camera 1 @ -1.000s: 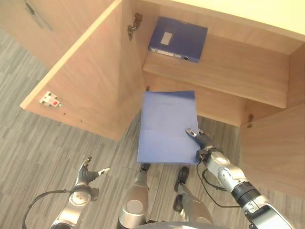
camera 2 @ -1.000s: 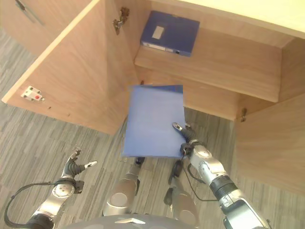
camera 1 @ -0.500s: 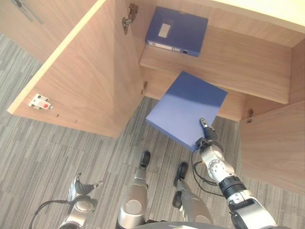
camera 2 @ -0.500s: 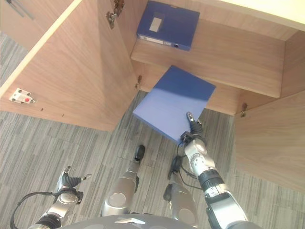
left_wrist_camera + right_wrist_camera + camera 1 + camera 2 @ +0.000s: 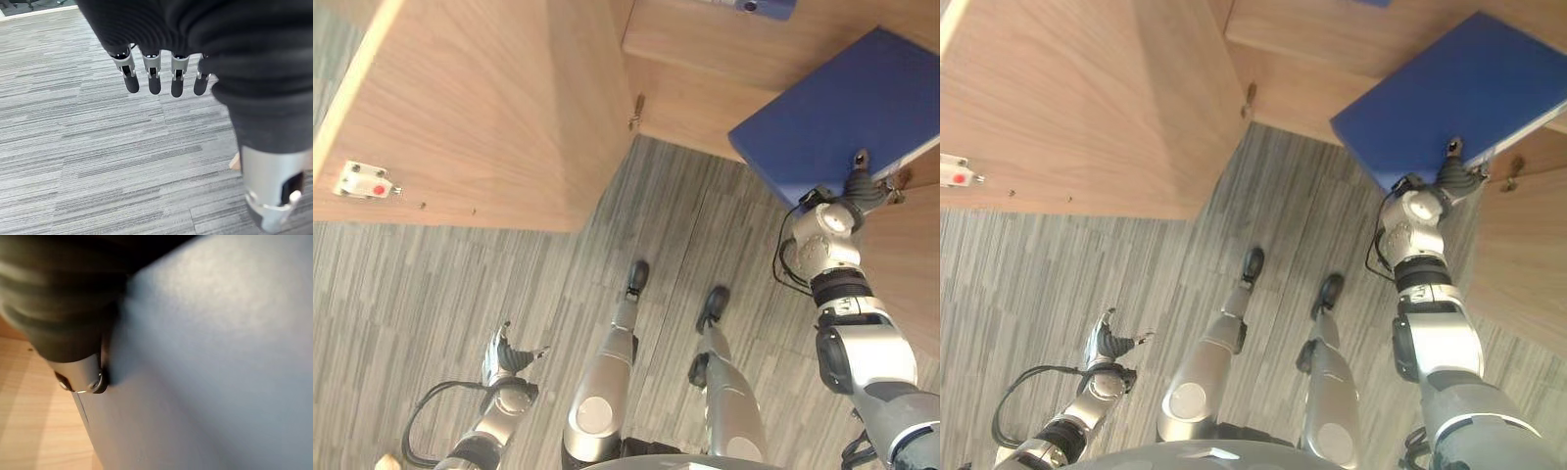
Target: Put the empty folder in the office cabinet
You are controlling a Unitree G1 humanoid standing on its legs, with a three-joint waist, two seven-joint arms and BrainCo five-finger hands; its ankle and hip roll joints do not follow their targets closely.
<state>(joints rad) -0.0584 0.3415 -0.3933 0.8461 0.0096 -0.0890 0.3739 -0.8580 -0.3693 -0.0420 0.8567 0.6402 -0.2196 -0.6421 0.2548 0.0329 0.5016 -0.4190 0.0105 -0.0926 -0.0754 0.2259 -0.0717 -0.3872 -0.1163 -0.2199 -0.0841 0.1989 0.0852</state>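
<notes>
The right hand [image 5: 855, 191] is pinching the blue folder [image 5: 832, 117] by one corner, so it risks snagging on the cabinet [image 5: 705, 59] shelf and slipping.

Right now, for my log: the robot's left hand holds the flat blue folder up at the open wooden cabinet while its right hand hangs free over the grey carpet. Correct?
Not quite: the hands are swapped. In the left eye view, the right hand holds the flat blue folder up at the open wooden cabinet, while the left hand hangs free over the grey carpet.
</notes>
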